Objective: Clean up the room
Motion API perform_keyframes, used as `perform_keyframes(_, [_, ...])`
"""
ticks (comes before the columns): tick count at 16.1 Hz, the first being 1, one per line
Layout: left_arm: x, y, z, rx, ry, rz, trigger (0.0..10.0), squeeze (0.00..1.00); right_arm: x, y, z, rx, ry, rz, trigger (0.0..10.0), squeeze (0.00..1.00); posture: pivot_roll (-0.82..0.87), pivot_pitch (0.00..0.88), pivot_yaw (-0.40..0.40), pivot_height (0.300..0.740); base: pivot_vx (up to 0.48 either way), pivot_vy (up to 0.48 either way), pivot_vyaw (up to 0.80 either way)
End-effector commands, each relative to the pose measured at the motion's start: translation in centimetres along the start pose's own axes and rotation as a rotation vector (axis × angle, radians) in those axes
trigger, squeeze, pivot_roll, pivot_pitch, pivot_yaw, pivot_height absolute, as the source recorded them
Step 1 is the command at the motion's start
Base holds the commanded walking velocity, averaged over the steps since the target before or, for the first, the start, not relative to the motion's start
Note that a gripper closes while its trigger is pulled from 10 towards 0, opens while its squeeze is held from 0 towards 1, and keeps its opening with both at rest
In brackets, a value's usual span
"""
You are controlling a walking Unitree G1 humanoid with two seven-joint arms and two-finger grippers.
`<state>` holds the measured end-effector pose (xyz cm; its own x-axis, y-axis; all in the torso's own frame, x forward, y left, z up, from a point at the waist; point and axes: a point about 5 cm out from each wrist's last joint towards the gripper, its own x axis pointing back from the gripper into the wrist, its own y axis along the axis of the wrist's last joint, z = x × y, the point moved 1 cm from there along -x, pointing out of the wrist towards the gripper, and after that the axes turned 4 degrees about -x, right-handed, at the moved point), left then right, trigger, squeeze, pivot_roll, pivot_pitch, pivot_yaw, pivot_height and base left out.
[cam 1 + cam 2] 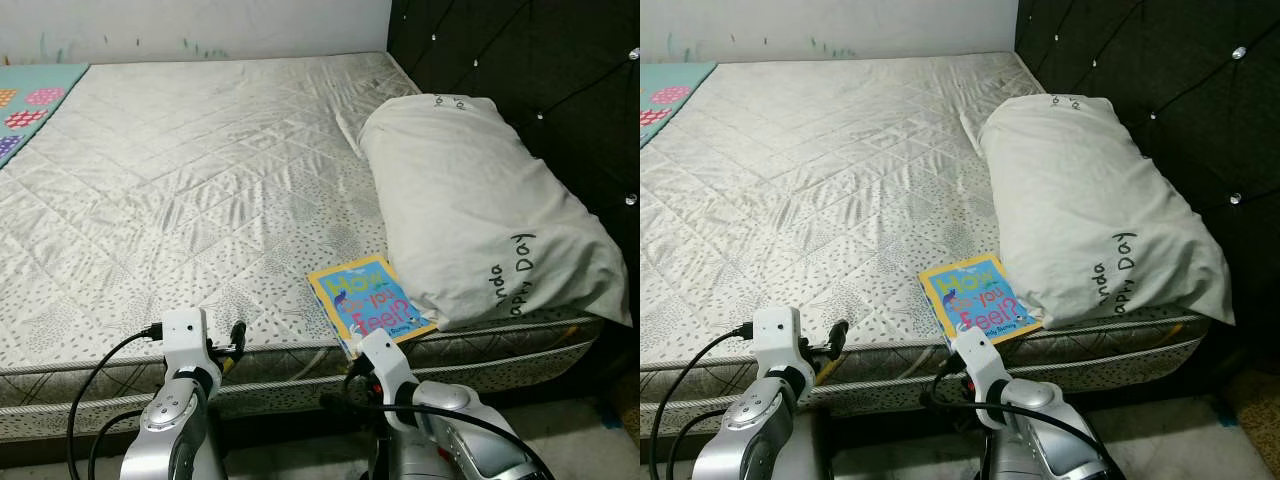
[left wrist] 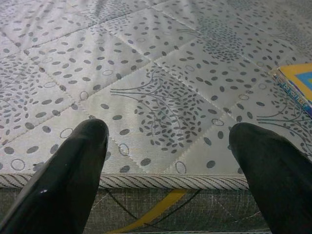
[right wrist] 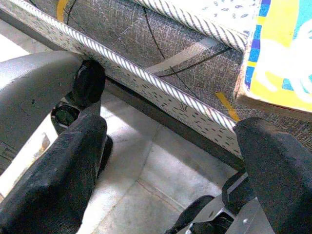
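one book (image 1: 371,303), one pillow (image 1: 480,215), one mattress (image 1: 180,200), two grippers. book with a yellow and blue cover, flat on the mattress at its near edge, one corner jutting slightly over the piped border, far side tucked against or just under the pillow; cannot tell which. pillow pale grey with dark lettering, lying lengthwise along the black tufted headboard (image 1: 520,60) on the robot's right. a strip of teal patterned mat (image 1: 30,100) at the far left corner, beside the mattress.

left gripper (image 2: 168,146) raised at the near mattress edge, left of the book and apart from it; fingers (image 2: 68,175) spread wide, nothing between them, tips hovering over the quilted surface just inside the piping; contact with the fabric hard to tell. book's corner visible off to one side in the left wrist view.

right gripper (image 3: 165,170) low in front of the mattress side, just beneath the overhanging book corner; fingers (image 3: 58,180) spread wide, holding nothing, touching nothing visible. grey floor (image 3: 161,180) under them.
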<state>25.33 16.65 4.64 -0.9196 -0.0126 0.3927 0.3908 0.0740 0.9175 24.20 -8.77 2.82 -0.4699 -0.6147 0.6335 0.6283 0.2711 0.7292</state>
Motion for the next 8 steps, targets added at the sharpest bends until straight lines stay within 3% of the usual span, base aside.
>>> perform_keyframes(1, [0.09, -0.06, 0.03, -0.002, -0.002, 0.007, 10.0, 0.0, -0.07, 0.24, -0.13, 0.005, -0.011, -0.008, 10.0, 0.0, -0.09, 0.0, -0.018, 0.526, 0.0, 0.0, 0.0])
perform_keyframes(8, [-0.05, -0.01, 0.02, -0.003, -0.006, 0.006, 10.0, 0.0, -0.52, 0.57, -0.18, 0.02, -0.027, -0.022, 10.0, 0.0, -0.09, 0.0, -0.014, 0.526, 0.0, 0.0, 0.0])
